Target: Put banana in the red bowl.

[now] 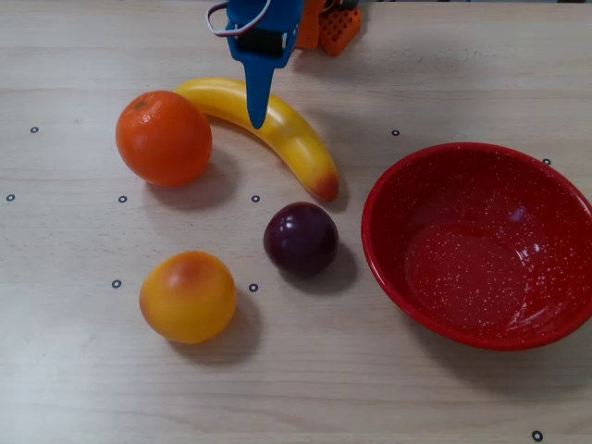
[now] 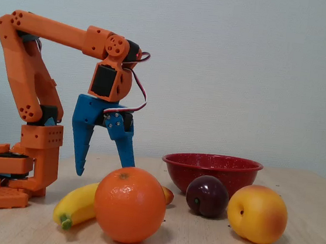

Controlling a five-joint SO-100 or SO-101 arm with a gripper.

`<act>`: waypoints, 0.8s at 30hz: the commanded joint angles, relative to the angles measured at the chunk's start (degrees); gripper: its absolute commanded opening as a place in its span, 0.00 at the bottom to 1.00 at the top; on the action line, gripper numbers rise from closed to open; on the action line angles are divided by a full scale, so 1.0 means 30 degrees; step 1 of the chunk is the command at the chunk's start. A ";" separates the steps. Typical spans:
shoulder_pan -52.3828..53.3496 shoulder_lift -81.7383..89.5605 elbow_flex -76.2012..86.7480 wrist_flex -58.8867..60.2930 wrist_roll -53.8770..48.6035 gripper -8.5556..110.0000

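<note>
Your gripper (image 2: 102, 168) hangs over the banana (image 1: 277, 129), jaws spread.
Arm bends down from upper left of the fixed view; banana lies on the worktop (image 1: 416, 74), upper centre overhead, apart from the red bowl (image 1: 481, 245).

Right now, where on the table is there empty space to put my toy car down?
In the overhead view, the wooden table is bare along the whole near edge, below the yellow-orange fruit and the red bowl. The top right corner above the bowl is free too. It is crowded between the orange, banana and plum.
</note>
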 commanded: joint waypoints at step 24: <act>-0.1260 -0.3574 -0.1084 -0.3457 0.0264 0.37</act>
